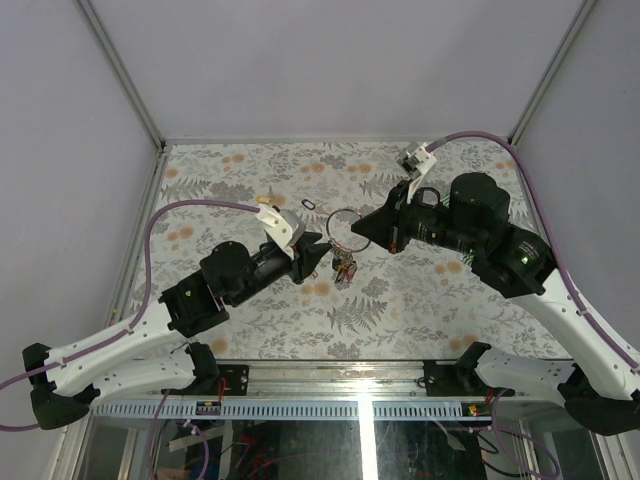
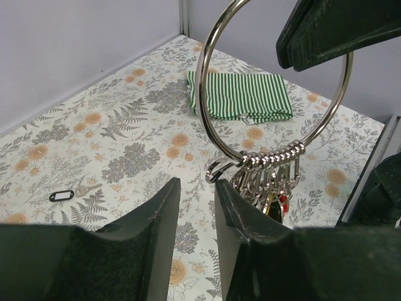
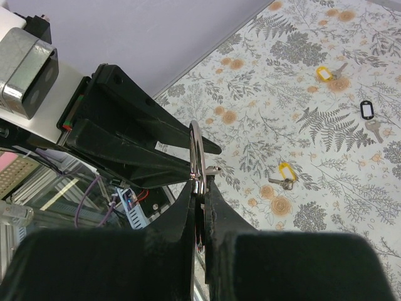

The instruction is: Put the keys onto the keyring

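Observation:
The keyring (image 2: 199,84) is a large silver wire ring held upright above the table by my right gripper (image 3: 199,183), which is shut on its rim. Several silver clips (image 2: 270,164) hang on its lower arc, with keys with red and black heads (image 2: 277,204) below them. In the top view the keyring (image 1: 345,215) and hanging keys (image 1: 345,270) are mid-table. My left gripper (image 2: 197,188) is partly open and empty, its tips just below and left of the clips. Loose keys with yellow tags (image 3: 286,174) (image 3: 326,73) lie on the table.
A key with a black oval tag (image 2: 62,196) lies on the flowered table; the tag also shows in the top view (image 1: 308,205). A green striped cloth (image 2: 241,97) lies beyond the ring. Grey walls close in the back and sides.

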Controlling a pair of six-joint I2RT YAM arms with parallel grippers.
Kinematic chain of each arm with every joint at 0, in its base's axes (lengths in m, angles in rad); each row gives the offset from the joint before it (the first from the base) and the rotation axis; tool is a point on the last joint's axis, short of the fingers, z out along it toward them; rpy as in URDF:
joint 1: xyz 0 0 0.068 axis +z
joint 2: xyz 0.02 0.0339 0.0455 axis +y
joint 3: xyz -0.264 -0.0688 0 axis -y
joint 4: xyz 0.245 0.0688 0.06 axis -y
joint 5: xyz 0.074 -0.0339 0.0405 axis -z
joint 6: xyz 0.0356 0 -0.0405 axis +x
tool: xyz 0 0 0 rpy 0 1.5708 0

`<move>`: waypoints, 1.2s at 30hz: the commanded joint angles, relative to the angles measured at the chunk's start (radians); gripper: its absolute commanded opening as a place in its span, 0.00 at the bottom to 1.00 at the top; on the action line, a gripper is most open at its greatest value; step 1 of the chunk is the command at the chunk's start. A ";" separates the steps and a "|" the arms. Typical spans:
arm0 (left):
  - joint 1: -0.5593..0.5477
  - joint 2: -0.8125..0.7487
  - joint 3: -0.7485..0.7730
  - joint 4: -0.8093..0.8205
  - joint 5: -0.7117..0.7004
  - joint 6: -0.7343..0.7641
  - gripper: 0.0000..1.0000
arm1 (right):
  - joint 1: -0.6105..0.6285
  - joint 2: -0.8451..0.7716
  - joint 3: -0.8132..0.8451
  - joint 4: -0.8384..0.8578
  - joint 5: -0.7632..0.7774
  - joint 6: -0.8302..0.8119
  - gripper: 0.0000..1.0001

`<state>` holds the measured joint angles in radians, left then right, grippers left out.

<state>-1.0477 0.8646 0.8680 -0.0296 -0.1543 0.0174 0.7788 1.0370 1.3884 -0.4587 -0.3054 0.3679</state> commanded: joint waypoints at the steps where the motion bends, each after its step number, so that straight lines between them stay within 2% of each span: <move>1: -0.007 -0.009 0.031 0.063 -0.032 0.021 0.29 | 0.004 0.004 0.033 0.079 -0.026 0.016 0.00; 5: -0.006 -0.009 0.034 0.063 -0.028 0.025 0.31 | 0.003 0.007 0.031 0.079 -0.025 0.013 0.00; 12: -0.008 -0.003 0.034 0.063 0.024 0.035 0.47 | 0.003 0.010 0.030 0.081 -0.017 0.011 0.00; 16: -0.011 0.003 0.036 0.066 0.025 0.042 0.47 | 0.004 0.011 0.028 0.081 -0.020 0.012 0.00; 21: -0.014 0.013 0.051 0.078 0.041 0.046 0.40 | 0.003 0.009 0.022 0.085 -0.019 0.016 0.00; 31: -0.016 -0.013 0.049 0.093 0.091 0.065 0.15 | 0.004 0.007 0.018 0.068 0.012 0.007 0.00; 36: -0.018 -0.019 0.062 0.049 0.072 0.089 0.04 | 0.004 0.005 0.020 0.058 0.021 0.000 0.00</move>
<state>-1.0573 0.8608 0.8917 -0.0120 -0.0822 0.0700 0.7788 1.0458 1.3884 -0.4591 -0.2989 0.3695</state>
